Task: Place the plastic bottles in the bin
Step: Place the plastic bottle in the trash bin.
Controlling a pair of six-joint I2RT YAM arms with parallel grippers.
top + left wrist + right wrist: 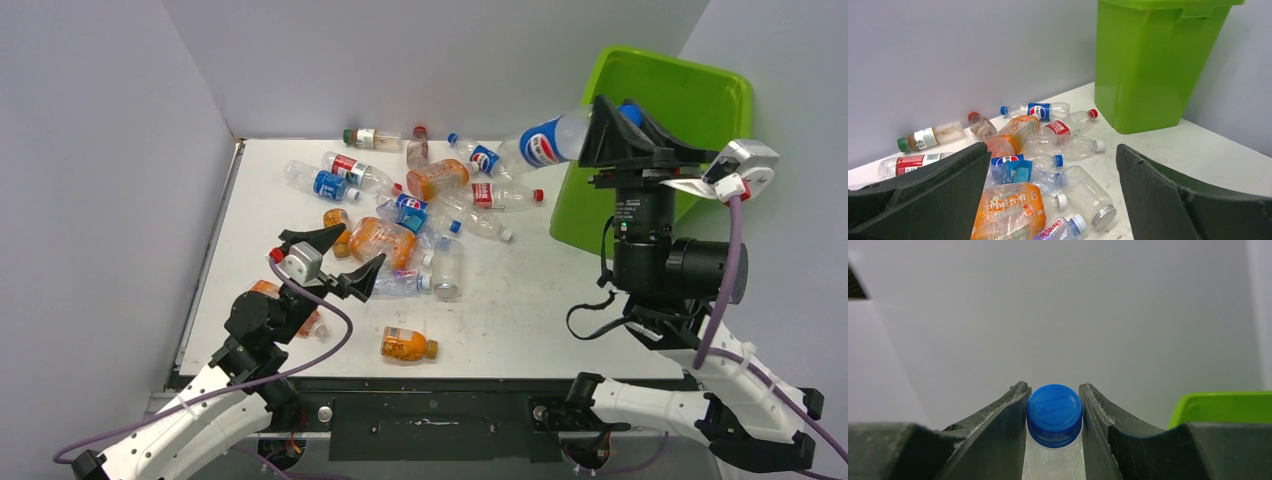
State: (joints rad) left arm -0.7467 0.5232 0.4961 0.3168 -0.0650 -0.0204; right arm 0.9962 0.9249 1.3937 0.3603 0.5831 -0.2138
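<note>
Right end effector (1053,390) is closed on the blue cap of a Pepsi bottle (545,142), held high at the upper right of the top view, against the left edge of the green bin (700,100).

The bottle's long axis runs left to right. The cap end is toward the bin and the body hangs out to the left.

Judgement: the bin lies right of the body, so the carry must go further right before release.

Left end effector (358,247) is wide open at lower left, holding nothing, well above the bottles. The remaining bottles are heaped on the tabletop (520,300), so the left arm is nearer them.
</note>
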